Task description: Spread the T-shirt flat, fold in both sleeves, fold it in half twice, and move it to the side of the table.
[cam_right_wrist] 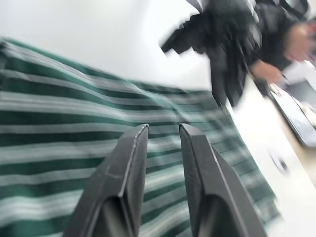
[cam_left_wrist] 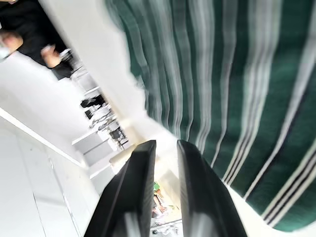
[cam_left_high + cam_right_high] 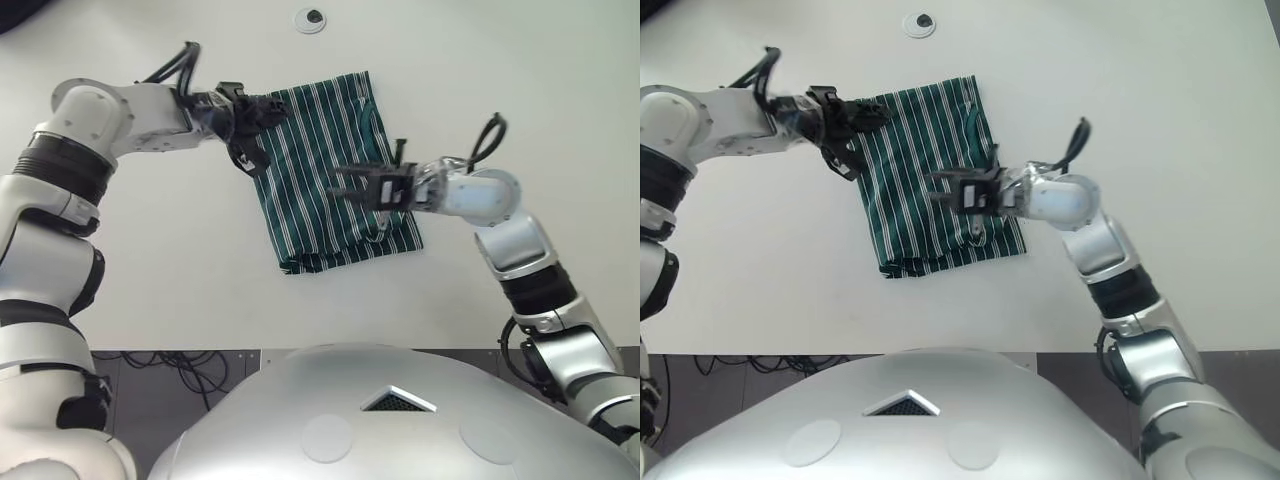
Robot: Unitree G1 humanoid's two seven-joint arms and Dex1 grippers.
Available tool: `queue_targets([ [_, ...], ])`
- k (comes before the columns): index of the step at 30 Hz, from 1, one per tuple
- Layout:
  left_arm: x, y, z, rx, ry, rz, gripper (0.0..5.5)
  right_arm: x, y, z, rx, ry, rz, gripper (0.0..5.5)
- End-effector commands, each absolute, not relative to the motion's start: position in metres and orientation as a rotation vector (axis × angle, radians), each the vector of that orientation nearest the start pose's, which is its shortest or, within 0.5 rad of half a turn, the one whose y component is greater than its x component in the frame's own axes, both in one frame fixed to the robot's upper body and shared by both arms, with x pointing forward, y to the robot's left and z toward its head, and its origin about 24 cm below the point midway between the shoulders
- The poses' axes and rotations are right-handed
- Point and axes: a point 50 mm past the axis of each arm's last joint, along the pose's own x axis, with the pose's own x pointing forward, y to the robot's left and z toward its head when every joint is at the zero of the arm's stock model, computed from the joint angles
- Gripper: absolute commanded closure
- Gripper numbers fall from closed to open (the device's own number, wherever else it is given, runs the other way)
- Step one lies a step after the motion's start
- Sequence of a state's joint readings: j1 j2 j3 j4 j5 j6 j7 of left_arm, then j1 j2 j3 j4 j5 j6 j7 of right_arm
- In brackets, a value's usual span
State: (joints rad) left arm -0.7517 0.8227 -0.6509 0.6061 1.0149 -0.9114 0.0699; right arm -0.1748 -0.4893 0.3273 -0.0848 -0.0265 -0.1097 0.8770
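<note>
— Green-and-white striped, the shirt point(image 3: 320, 170) is seen from the head folded to a rough rectangle in the middle of the table point(image 3: 150, 260). Where are the claws placed?
— The left claw point(image 3: 262, 108) is set at the shirt's far left corner; the right claw point(image 3: 338, 182) is held over its right half. A disc point(image 3: 311, 19) is seen beyond.
— And from the left wrist?
— Its fingers point(image 2: 136, 187) are parted by a narrow gap, nothing pinched, beside the shirt's edge.
— The right wrist?
— Fingers point(image 1: 123, 177) likewise slightly spread, nothing gripped, above the stripes; the left claw is seen at the far edge.
</note>
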Motion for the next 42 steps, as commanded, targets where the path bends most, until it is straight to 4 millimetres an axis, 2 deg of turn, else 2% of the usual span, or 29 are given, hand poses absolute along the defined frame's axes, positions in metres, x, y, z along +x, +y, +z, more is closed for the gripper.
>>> queue_targets([
  [1, 0.28, 0.202, 0.103, 1.42, -0.613, -0.977, 4.79, 0.239, -0.163, 0.088, -0.54, -0.032, 1.13, 4.36],
  [3, 0.256, 0.216, 0.101, 1.258, -0.547, -0.973, 4.79, 0.231, -0.194, 0.082, -0.544, 0.026, 1.082, 4.36],
  [4, 0.245, 0.223, 0.097, 1.197, -0.495, -0.984, 4.61, 0.226, -0.208, 0.08, -0.547, 0.054, 1.066, 4.31],
  [6, 0.216, 0.236, 0.082, 1.092, -0.35, -1.056, 4.34, 0.215, -0.231, 0.08, -0.603, 0.056, 1.041, 4.01],
  [9, 0.178, 0.245, 0.056, 1.019, -0.136, -1.197, 3.85, 0.2, -0.241, 0.079, -0.773, 0.024, 1.082, 3.46],
  [11, 0.165, 0.245, 0.045, 1.02, -0.064, -1.253, 3.59, 0.194, -0.246, 0.065, -0.893, 0.073, 1.135, 3.16],
  [13, 0.16, 0.245, 0.038, 1.033, -0.037, -1.271, 3.4, 0.19, -0.248, 0.053, -0.938, 0.104, 1.165, 2.92],
  [16, 0.155, 0.238, 0.026, 1.046, -0.038, -1.285, 3.01, 0.182, -0.244, 0.037, -0.963, 0.112, 1.231, 2.54],
  [21, 0.145, 0.222, 0.004, 0.991, -0.056, -1.253, 3.01, 0.186, -0.224, 0.011, -1.008, 0.074, 1.317, 2.54],
  [24, 0.139, 0.212, -0.003, 0.969, -0.089, -1.268, 3.01, 0.192, -0.204, 0.005, -0.992, 0.009, 1.359, 2.54],
  [29, 0.131, 0.207, -0.014, 0.946, -0.086, -1.305, 3.01, 0.199, -0.188, -0.001, -0.978, -0.03, 1.382, 2.54],
  [31, 0.13, 0.209, -0.017, 0.946, -0.075, -1.299, 3.33, 0.198, -0.183, -0.003, -0.975, -0.036, 1.415, 2.54],
  [42, 0.13, 0.21, -0.023, 0.946, -0.055, -1.328, 4.28, 0.196, -0.185, -0.006, -0.988, -0.008, 1.452, 4.38],
])
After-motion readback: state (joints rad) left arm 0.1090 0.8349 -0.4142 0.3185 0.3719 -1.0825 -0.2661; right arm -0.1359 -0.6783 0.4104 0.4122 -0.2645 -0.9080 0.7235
